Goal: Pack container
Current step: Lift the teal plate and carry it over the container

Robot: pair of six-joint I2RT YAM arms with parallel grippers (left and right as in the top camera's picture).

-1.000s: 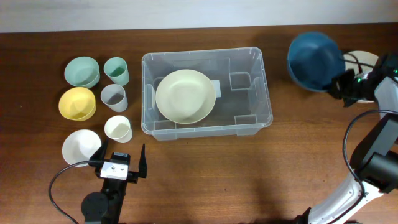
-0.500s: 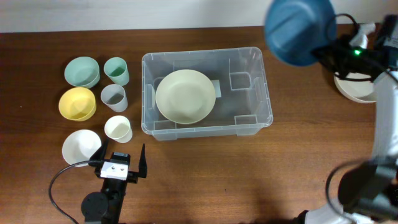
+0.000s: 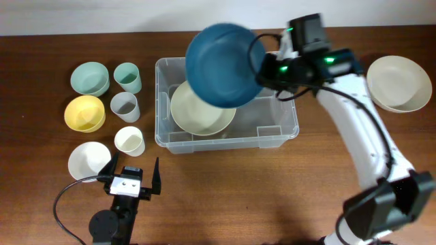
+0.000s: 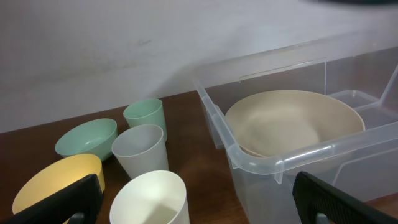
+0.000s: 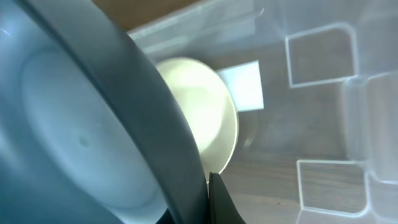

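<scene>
The clear plastic container (image 3: 286, 102) stands mid-table with a cream bowl (image 3: 201, 112) lying in its left half. My right gripper (image 3: 262, 68) is shut on the rim of a dark blue bowl (image 3: 221, 64), held tilted in the air over the container's left part. In the right wrist view the blue bowl (image 5: 93, 124) fills the left, a black finger (image 5: 217, 199) pressed against its rim, with the cream bowl (image 5: 208, 118) and container floor (image 5: 292, 137) below. My left gripper (image 3: 129, 178) rests open at the front left, and the white cup (image 4: 152, 199) stands just beyond its fingertips (image 4: 59, 202).
Left of the container stand a mint bowl (image 3: 90, 78), yellow bowl (image 3: 84, 112), white bowl (image 3: 88, 161), mint cup (image 3: 127, 77), grey cup (image 3: 125, 106) and white cup (image 3: 129, 141). A cream bowl (image 3: 398, 83) sits at the far right.
My right arm has swung left from the far right edge, carrying the blue bowl over the container. A cream bowl at the far right is now uncovered. The left arm stayed still.
</scene>
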